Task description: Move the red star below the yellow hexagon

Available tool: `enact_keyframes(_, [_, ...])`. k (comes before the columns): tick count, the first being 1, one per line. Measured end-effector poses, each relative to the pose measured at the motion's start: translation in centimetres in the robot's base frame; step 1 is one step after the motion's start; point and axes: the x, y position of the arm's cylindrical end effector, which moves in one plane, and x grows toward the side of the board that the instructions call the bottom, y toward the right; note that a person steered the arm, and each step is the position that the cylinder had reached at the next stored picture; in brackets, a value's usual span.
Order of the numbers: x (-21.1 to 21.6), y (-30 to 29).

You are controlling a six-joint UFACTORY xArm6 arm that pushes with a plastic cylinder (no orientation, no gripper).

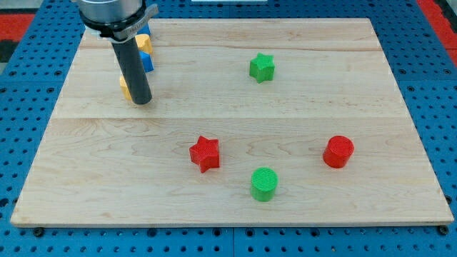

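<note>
Pale wooden surface [300,86]: red star block [205,153] lying centre-bottom, well apart from yellow block [126,88] at upper left, shape hidden. My tip [142,101] resting beside it; no claw fitted.

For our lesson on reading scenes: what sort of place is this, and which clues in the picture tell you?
Probably a robotics lab bench. A wooden board lies on a blue perforated surface, small blocks like the red star and green cylinder are scattered on it, and my tip rests near yellow and blue blocks at the view's top left.
</note>
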Motion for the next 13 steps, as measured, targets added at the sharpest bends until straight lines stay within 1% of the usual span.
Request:
enact_keyframes(1, [-0.7, -0.1])
enact_keyframes(2, [2.1, 3.2])
enact_keyframes(4, [5.9, 17.1])
enact_keyframes(5, [9.7, 18.9])
enact_keyframes(6, [11.9, 18.6])
enact_keyframes(10, [11.6, 14.6])
enact_keyframes(13, [11.8, 13.7])
